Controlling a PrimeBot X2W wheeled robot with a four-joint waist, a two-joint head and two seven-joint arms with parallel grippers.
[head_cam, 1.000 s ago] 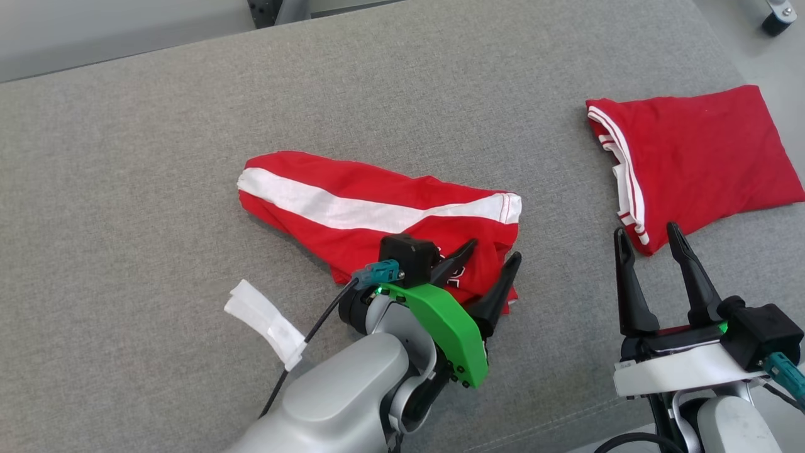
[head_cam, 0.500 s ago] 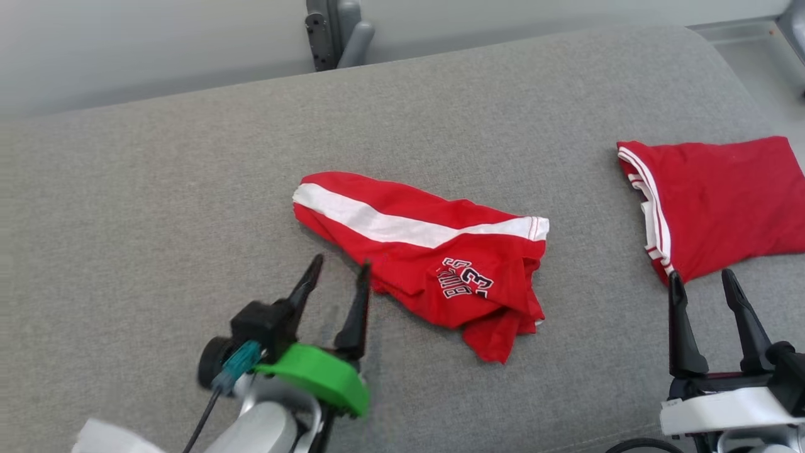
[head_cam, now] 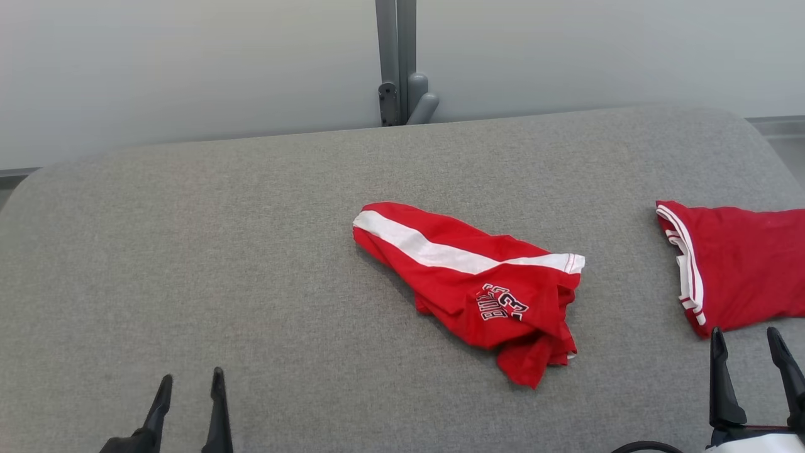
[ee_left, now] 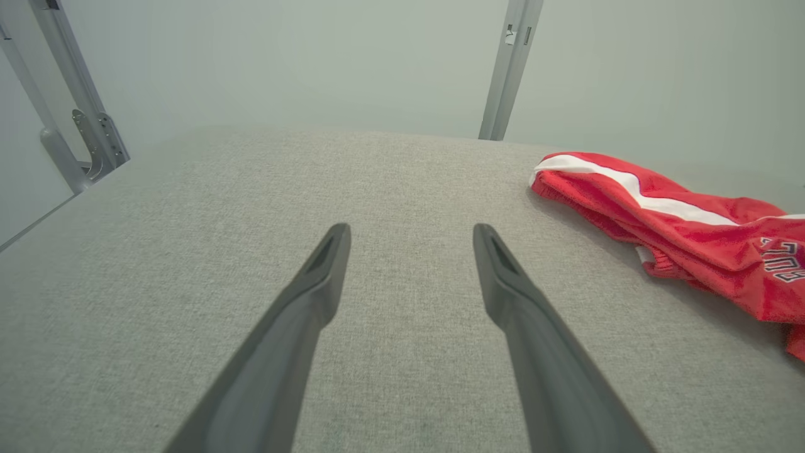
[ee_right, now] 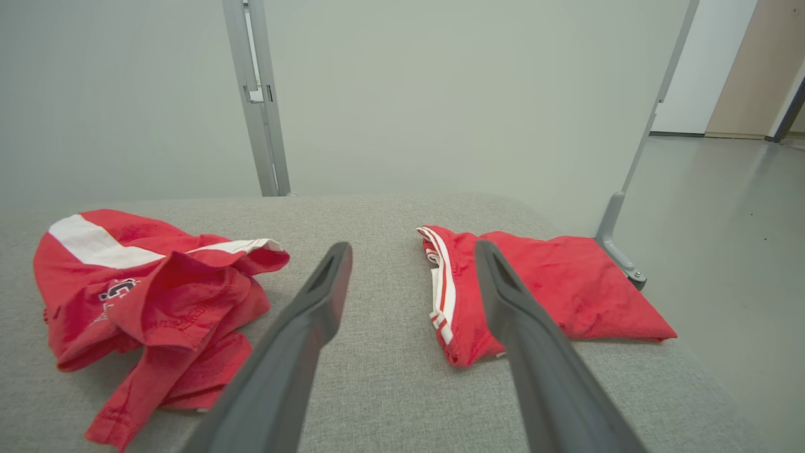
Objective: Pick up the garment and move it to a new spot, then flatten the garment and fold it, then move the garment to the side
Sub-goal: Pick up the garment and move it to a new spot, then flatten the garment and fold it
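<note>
Garment (head_cam: 478, 289) mid-cushion (head_cam: 251, 251), second garment (head_cam: 745, 270) at its right; left gripper (head_cam: 192, 375) near left, right gripper (head_cam: 744, 331) near right.

A grey upholstered surface (head_cam: 251, 251) meets a pale wall (head_cam: 188, 63).

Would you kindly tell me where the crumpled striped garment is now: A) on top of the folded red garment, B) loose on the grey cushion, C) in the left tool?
B: the crumpled garment lies loose on the grey cushion, apart from the open left tool, the open right tool and the folded garment.
</note>
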